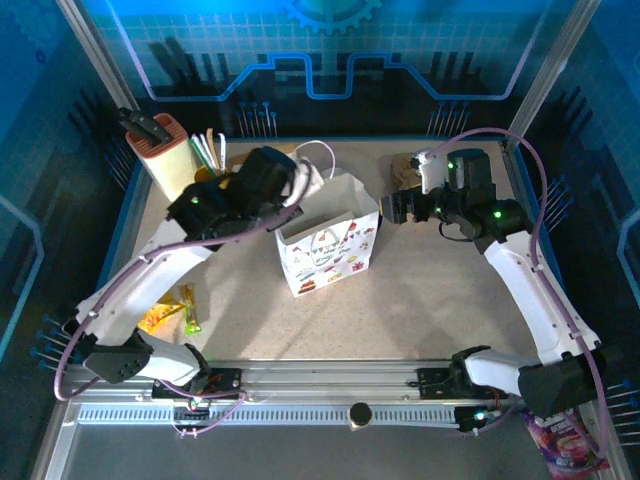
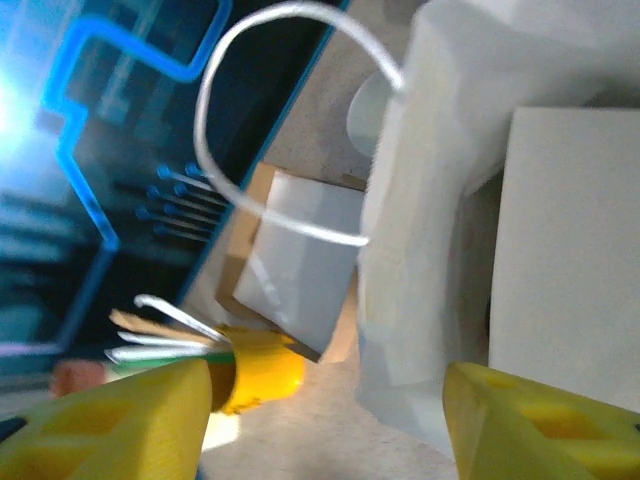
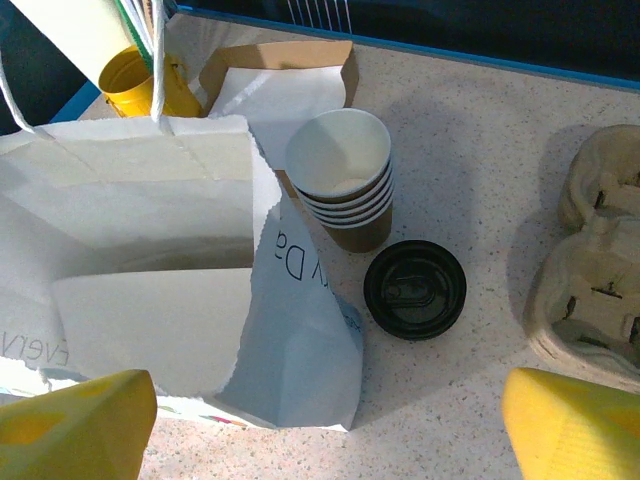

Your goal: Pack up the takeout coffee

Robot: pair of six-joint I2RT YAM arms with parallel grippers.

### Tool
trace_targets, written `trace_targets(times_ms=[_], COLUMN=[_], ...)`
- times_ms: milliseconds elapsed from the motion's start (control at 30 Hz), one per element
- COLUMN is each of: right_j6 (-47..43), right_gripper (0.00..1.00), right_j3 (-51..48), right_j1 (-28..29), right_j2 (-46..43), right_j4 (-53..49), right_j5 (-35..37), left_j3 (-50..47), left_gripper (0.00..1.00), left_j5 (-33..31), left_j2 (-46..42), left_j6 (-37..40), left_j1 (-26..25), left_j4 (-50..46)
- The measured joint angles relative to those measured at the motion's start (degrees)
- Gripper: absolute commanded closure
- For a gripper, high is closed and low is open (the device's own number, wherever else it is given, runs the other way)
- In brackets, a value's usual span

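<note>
The takeout coffee was seen as a nested stack of tan paper cups (image 3: pixel 345 185) with white insides, stood upright and unlidded on the desk (image 3: pixel 480 130) just beside the torn edge of the white paper bag (image 3: pixel 150 200). A single black lid (image 3: pixel 415 288) was laid flat on the desk, close to the foot of the stack and also just beside the bag. The moulded-pulp carrier (image 3: pixel 590 300) was found farther from the bag, beyond the cups and lid, with its pockets unfilled as far as could be seen. The bag was stood open, and a large flat white box or panel was seen in the part of its inside that could be looked into. The right gripper (image 3: pixel 325 425) was held just off the bag's right side with its fingers wide apart and nothing between them. The left gripper (image 2: pixel 325 420) was placed at the bag's handle side, its fingers apart about the bag's wall but not clamped on it. The task was judged to be barely begun: no cup had been lidded, seated in the carrier or placed in the bag.
</note>
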Motion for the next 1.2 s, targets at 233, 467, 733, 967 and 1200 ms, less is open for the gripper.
trace_targets(times_ms=[233,467,733,967,1200], right_j6=[0.26,0.44,0.42,0.42,0.42], right_gripper=[0.1,0.1,0.09,0.09,0.09], right_j3=[0.02,0.37,1.57,1.81,2.45], right_j1=[0.76,1.66,2.23,2.38,2.49], right_j2=[1.03,2.14,3.1,3.15,3.17], right_j4=[0.5,0.76,0.7,0.39,-0.07], right_j5=[0.04,0.04,0.28,0.96,1.62], left_j3=[-10.95,-12.57,-6.01,4.46,12.35], left_gripper=[0.26,0.26,0.28,0.3,0.29], left_j5=[14.21,20.61,21.22,20.26,20.26], left_j2=[-2.93,8.59,27.91,40.11,49.64], left_j6=[-18.27,-29.68,-32.11,-31.91,-31.12], left_j1=[20.15,31.26,32.3,32.81,34.05], left_j4=[9.09,15.23,16.74,16.87,14.01])
